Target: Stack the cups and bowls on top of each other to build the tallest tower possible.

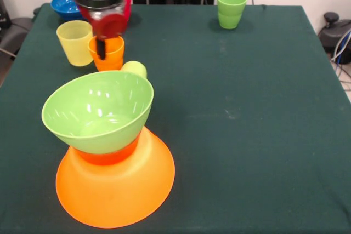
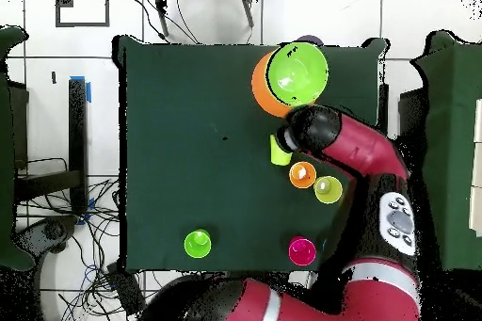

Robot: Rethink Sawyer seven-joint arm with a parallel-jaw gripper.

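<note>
The tower stands on a wide orange bowl (image 1: 118, 193) (image 2: 260, 87) set upside down, with a small orange-red bowl (image 1: 107, 157) on it. On top sits a lime green bowl (image 1: 98, 110) (image 2: 297, 71), open side up and tilted. A lime green cup (image 1: 135, 69) (image 2: 278, 149) lies on its side just behind the tower. My gripper (image 1: 102, 45) hangs in the air in front of an orange cup (image 1: 108, 54) (image 2: 302, 174). A yellow cup (image 1: 75, 42) (image 2: 328, 189) stands beside it. In the overhead view the arm's wrist (image 2: 313, 129) hides the gripper.
A darker green cup (image 1: 231, 9) (image 2: 198, 243) stands alone at one table corner. A blue bowl (image 1: 64, 5) and a red cup (image 1: 126, 1) (image 2: 300, 249) stand behind the gripper near the table's edge. The arm (image 2: 372, 157) crosses that side of the table.
</note>
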